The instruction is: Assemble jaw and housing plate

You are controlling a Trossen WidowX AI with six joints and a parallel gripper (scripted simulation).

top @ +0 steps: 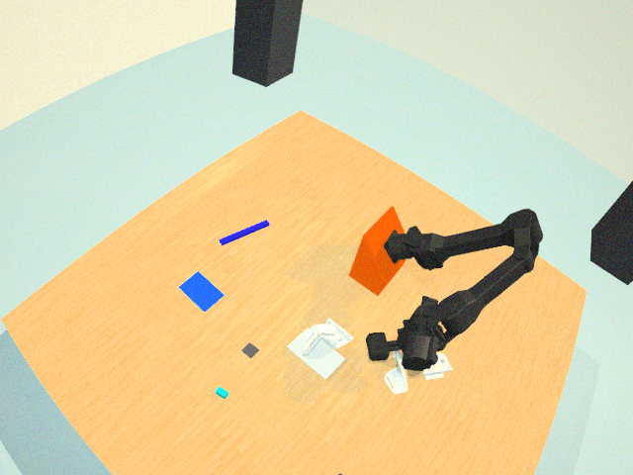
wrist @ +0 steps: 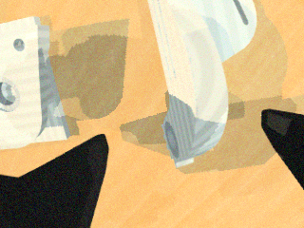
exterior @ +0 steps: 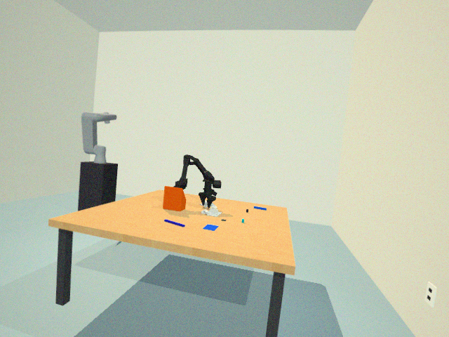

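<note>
Saw a blue rectangle (top: 201, 291) (exterior: 210, 227) flat on the near side of the bench (top: 286, 173) (exterior: 126, 221) (wrist: 142, 195), with a dark blue bar (top: 244, 233) (exterior: 174, 222) to its left. Found a cyan block (top: 222, 392) (exterior: 243, 220) to the right, and a dark square (top: 250, 349) (exterior: 223, 220) between block and rectangle. Farther back, saw the white base plate (top: 324, 358) with one curved jaw (top: 334, 330) on it, and an orange block (top: 375, 255) (exterior: 174, 199) to the left. Beyond the base, found the loose jaw (top: 397, 381) (wrist: 204, 95) on the bench, apart from the base. Saw the end effector (top: 418, 352) (exterior: 205, 206) (wrist: 183, 129) spread wide, holding nothing, fingers on either side of the loose jaw's end. Could not tell about contact. Farther still, saw the housing plate (top: 438, 365) (wrist: 21, 85), off the base. At far left, saw a grey arm (exterior: 88, 132) on a black pedestal (top: 613, 245) (exterior: 97, 184).
</note>
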